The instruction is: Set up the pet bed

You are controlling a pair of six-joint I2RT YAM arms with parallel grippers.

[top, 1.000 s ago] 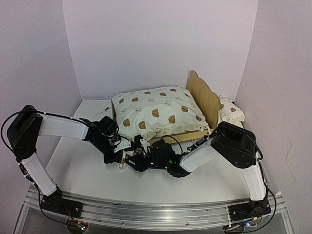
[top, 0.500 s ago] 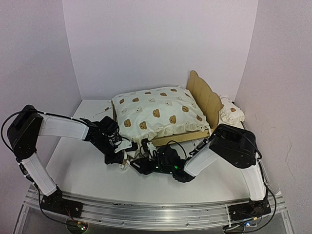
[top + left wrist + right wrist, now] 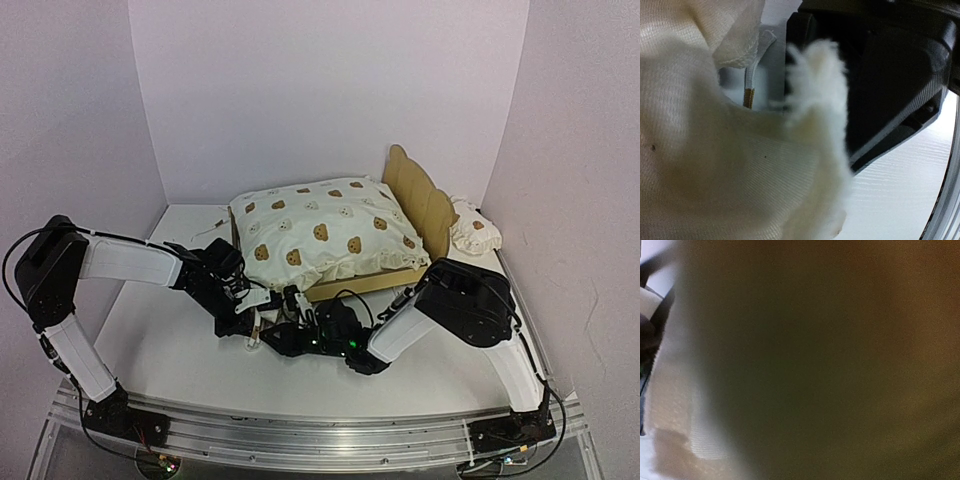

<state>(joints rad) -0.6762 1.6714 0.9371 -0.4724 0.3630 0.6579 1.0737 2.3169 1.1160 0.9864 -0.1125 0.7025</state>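
Left claw (image 3: pixel 250 325): pinched together at bear-print cushion (image 3: pixel 320 232) corner.
Right claw (image 3: pixel 285 335): cannot tell.
Risk: tugging drags cushion off pet bed (image 3: pixel 415 195).

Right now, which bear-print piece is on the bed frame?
The large cushion, lying on the pet bed; the small pillow sits outside it, beyond the headboard.

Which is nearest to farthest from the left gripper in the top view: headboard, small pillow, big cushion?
From the left gripper:
1. Big cushion, just behind it, centre.
2. Headboard, back right.
3. Small pillow, far right, beyond the headboard.
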